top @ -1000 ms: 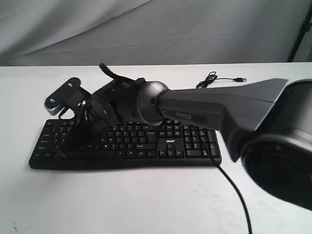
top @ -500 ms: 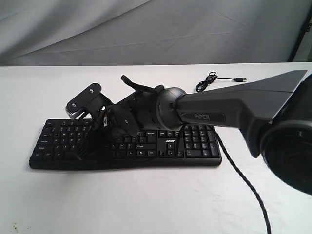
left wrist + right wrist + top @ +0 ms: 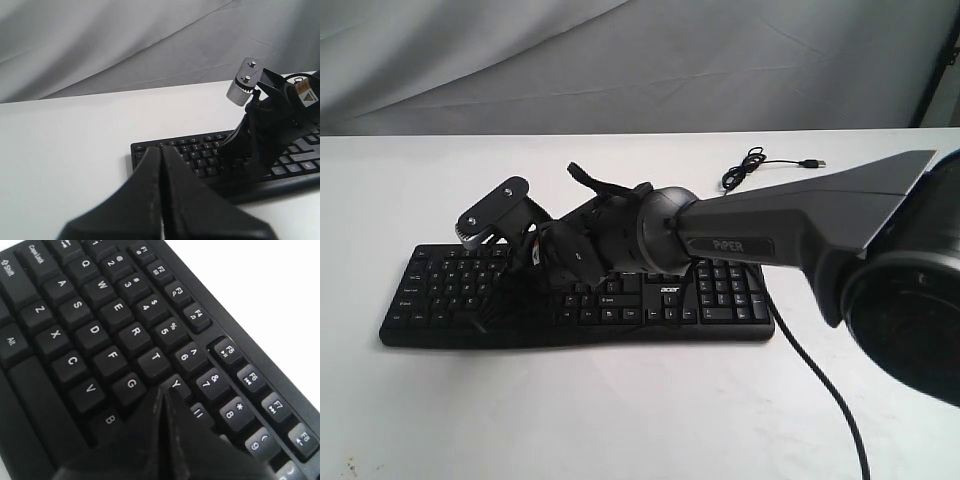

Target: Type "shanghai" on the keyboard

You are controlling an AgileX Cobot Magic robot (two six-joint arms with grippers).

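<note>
Since a second ago the right arm has slid rightward along the keyboard (image 3: pixel 720 300), which lies across the middle of the white table (image 3: pixel 420 420). The right gripper (image 3: pixel 161 396) is clenched on nothing, its tip over the gap between Y, G and the half-hidden H; whether it touches a key cannot be told. In the exterior view the arm hides the middle keys. The left gripper (image 3: pixel 161 170), likewise pinched closed and empty, is held up well back from one end of the keyboard, its base cut off.
</note>
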